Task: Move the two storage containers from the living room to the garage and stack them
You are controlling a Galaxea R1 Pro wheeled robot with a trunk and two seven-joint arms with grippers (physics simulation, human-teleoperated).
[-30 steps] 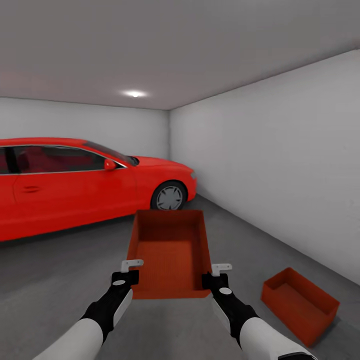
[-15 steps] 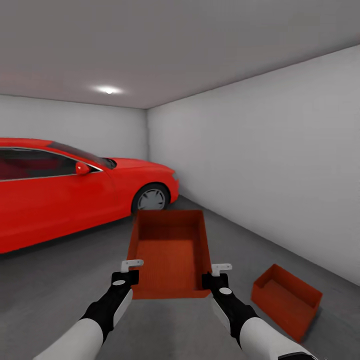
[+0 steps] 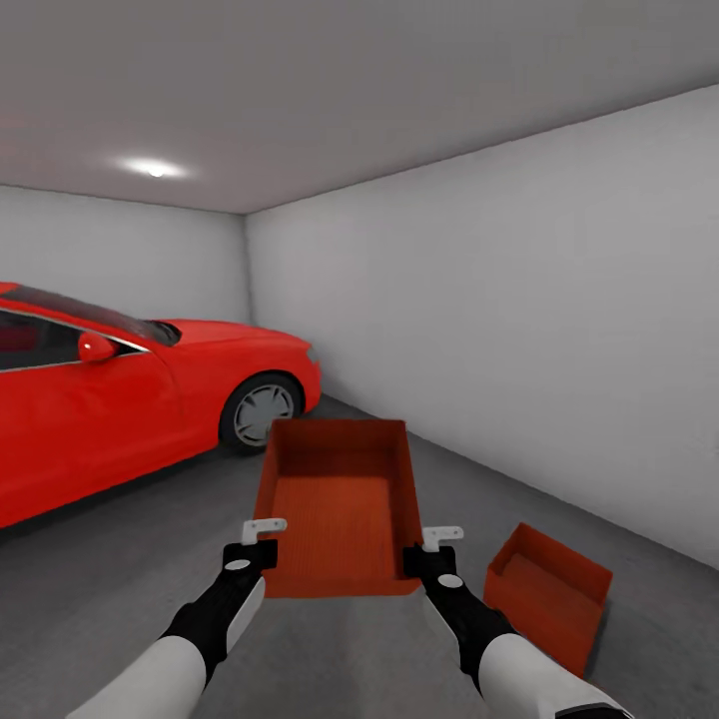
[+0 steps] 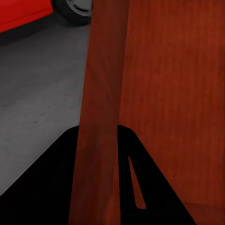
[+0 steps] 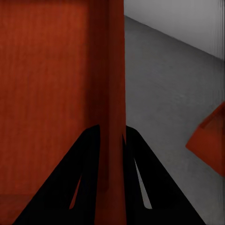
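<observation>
I carry one orange-red storage container [image 3: 338,504] level in front of me, above the garage's dark grey floor [image 3: 120,589]. My left gripper [image 3: 262,544] is shut on its left wall [image 4: 101,108], and my right gripper [image 3: 424,554] is shut on its right wall [image 5: 112,93]. The second storage container [image 3: 547,594] rests on the floor at the lower right, near the grey side wall; a corner of this container [image 5: 211,140] shows in the right wrist view.
A red car [image 3: 120,399] is parked at the left, its front wheel [image 3: 258,411] close beyond the held bin. Grey walls [image 3: 519,310] close the room at the right and back. Open concrete lies between the car and the right wall.
The whole view has swung to the right: the car and ceiling light slid left, and the floor container shifted left toward my right arm. The held bin and both grips look unchanged.
</observation>
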